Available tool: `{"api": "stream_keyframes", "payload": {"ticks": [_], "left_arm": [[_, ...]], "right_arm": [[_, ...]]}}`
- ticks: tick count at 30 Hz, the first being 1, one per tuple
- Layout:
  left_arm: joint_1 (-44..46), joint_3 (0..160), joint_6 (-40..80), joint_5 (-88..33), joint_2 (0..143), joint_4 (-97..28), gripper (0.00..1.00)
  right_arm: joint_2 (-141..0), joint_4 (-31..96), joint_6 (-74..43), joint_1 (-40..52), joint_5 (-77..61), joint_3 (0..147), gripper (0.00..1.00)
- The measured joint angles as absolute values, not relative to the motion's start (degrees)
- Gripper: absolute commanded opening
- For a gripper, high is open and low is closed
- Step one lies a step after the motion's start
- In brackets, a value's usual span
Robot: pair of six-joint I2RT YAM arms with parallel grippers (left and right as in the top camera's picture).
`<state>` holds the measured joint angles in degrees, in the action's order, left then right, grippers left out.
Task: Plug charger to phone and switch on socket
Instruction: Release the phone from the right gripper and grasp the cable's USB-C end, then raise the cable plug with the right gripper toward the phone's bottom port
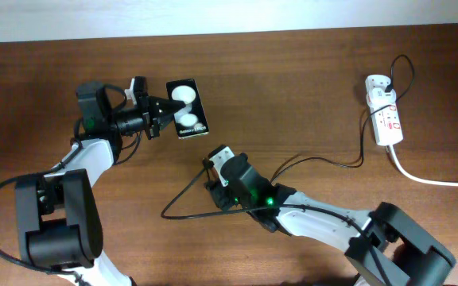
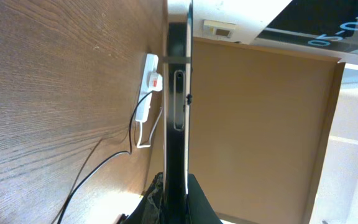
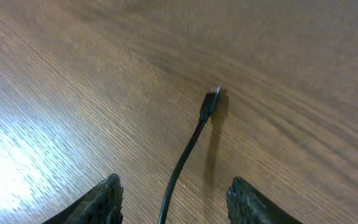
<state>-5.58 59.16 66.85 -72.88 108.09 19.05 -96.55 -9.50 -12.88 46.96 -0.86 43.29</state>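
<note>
The phone (image 1: pixel 187 108), black with two white round patches, is held at its left end by my left gripper (image 1: pixel 159 116), which is shut on it. In the left wrist view the phone (image 2: pixel 178 106) shows edge-on between the jaws (image 2: pixel 176 202). The charger cable (image 1: pixel 183 193) loops across the table from the white adapter (image 1: pixel 378 84) on the socket (image 1: pixel 387 117). Its plug tip (image 3: pixel 211 99) lies on the wood just ahead of my right gripper (image 3: pixel 176 199), which is open with the cable (image 3: pixel 182 162) running between its fingers untouched. The right gripper (image 1: pixel 213 176) is below and right of the phone.
The socket's thick white cord (image 1: pixel 432 179) runs off the right edge. The socket (image 2: pixel 151 81) and black cable (image 2: pixel 98 162) also show in the left wrist view. The table's far edge meets a pale wall (image 1: pixel 229 16).
</note>
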Motion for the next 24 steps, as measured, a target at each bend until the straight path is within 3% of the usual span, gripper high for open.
{"api": "stream_keyframes", "payload": {"ticks": [4,7,8,10,12,17,24], "left_arm": [[-6.52,59.16,66.85,-72.4,108.14,19.05,0.0],[-7.81,59.16,66.85,-72.25,108.14,19.05,0.0],[-7.92,59.16,66.83,-72.1,108.14,19.05,0.0],[-7.86,59.16,66.28,-71.99,108.14,19.05,0.0],[-7.86,59.16,65.78,-72.01,108.14,19.05,0.0],[-7.86,59.18,64.23,-72.01,108.14,17.69,0.0],[-7.84,59.18,60.99,-72.1,108.22,15.42,0.0]], "right_arm": [[-100.95,-9.04,-11.81,49.87,2.59,44.99,0.56],[-102.87,-9.06,-11.55,50.04,4.73,46.76,0.49],[-103.68,-9.06,-11.55,50.04,5.17,47.22,0.44],[-105.36,-9.02,-11.4,50.04,6.28,47.97,0.19],[-105.71,-8.75,-11.27,50.04,7.62,48.14,0.04],[-103.59,3.79,-13.26,50.04,8.54,50.65,0.04],[-79.72,13.74,-27.11,50.04,3.92,51.31,0.04]]}}
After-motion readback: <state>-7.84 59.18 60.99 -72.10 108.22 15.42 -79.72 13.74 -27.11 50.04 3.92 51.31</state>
